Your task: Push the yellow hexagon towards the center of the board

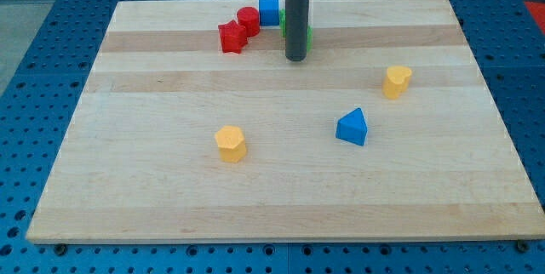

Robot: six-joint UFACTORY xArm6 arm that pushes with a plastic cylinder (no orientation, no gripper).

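Here the pale wooden counter (170,214) carries every block. My tip (295,57) rests near the view's top, a green block (307,32) partly hidden behind the rod. No claw exists on this rod, so no claw state applies. The blue triangular block (352,128) lies right of centre. The yellow hexagon (230,144) sits left of it, well apart from my tip.

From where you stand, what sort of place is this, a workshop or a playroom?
Most likely a robotics lab bench. A wooden board lies on a blue perforated table, and my tip rests on it near the view's top, beside a green block; a yellow hexagon waits for pushing.
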